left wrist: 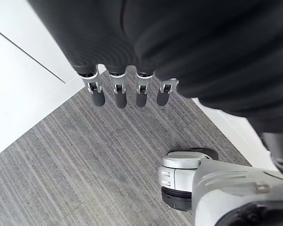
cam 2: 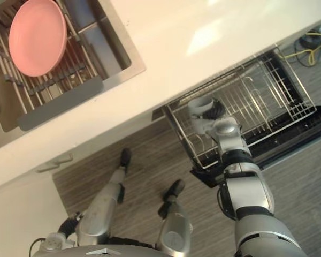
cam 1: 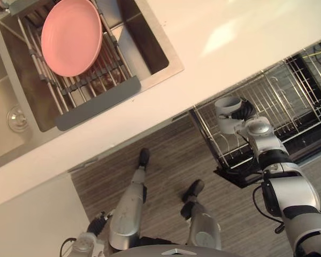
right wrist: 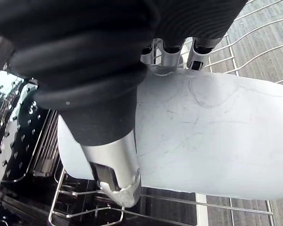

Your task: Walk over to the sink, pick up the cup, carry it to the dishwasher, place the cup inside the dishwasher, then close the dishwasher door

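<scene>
While the right hand (cam 1: 246,111) hangs over the pulled-out dishwasher rack (cam 1: 291,99), it holds the white cup (right wrist: 212,136) tilted, mouth up, with the fingers (right wrist: 163,51) curled over one flank and the thumb pressed on the other. The cup is above the rack corner nearest the worktop (cam 1: 230,37) edge; whether it touches the wires I cannot tell. The rack juts out from under the worktop's near edge, over the open dishwasher door (cam 2: 310,134). At the worktop's left end, a pink plate (cam 1: 71,36) lies on a grey-ended slatted rack (cam 1: 96,101) set across the sink (cam 1: 150,51). The left hand (left wrist: 118,92) hangs low above the striped grey floor (left wrist: 85,165), its fingers straight, apart and holding nothing.
</scene>
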